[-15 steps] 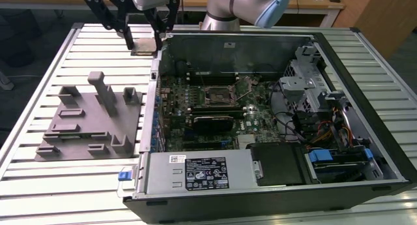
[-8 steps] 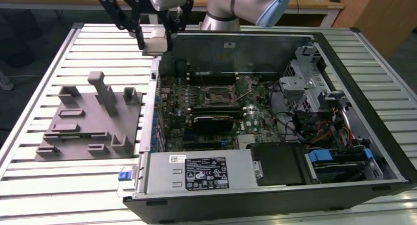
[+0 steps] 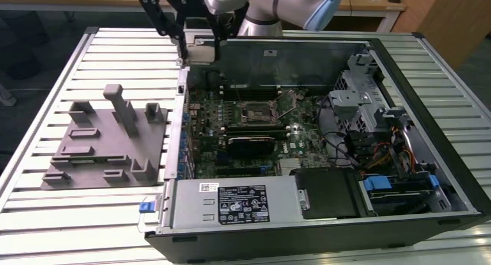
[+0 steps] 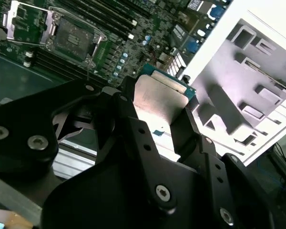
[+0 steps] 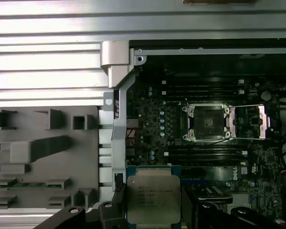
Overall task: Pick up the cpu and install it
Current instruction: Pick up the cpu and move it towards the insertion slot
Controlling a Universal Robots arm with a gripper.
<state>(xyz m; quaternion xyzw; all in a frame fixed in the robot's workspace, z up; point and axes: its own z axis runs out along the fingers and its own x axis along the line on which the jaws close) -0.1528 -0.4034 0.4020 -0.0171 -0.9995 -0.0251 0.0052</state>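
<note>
My gripper hangs above the far left corner of the open computer case, shut on the cpu. Both wrist views show the cpu as a flat square chip with a pale silvery top and a thin green rim, clamped between the two black fingers. The open cpu socket sits in the middle of the motherboard, its metal frame flipped up. In the first wrist view the socket lies well apart from the held chip. The socket looks bare.
A grey plastic tray with upright posts lies on the slatted table at the exterior view's left of the case. Inside the case are memory slots, a silver-grey power supply, drive cages and cables. The case wall stands between tray and motherboard.
</note>
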